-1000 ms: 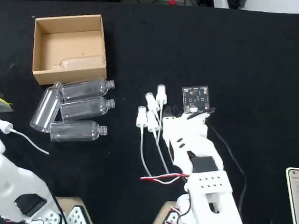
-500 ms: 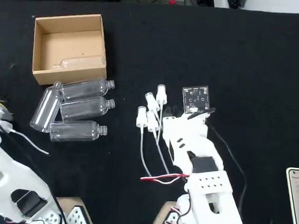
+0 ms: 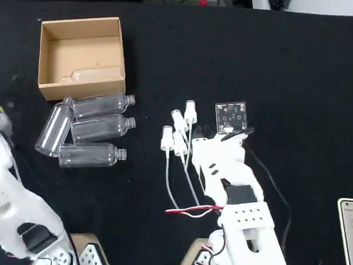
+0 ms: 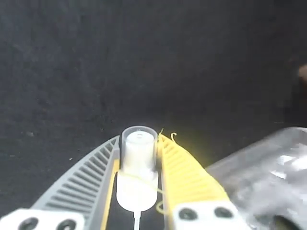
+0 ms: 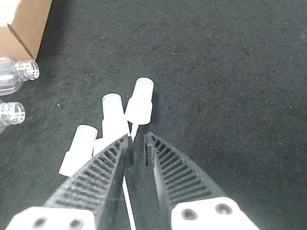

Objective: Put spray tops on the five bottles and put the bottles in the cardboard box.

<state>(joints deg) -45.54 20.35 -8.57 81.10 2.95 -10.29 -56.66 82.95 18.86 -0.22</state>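
White plastic spray top (image 4: pixel 138 152) is held tight in the left gripper (image 4: pixel 139 140), so next it probably must be carried over to the other loose spray tops and let go there.

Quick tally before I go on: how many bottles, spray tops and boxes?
Bottles: 5, four beside the box, one inside it
Spray tops: 5, four loose, one in the left claw
Box: 1
Total: 11

High view overhead of table (image 3: pixel 314 69), wrist views close to it, right sharing spray tops (image 5: pixel 112 112).
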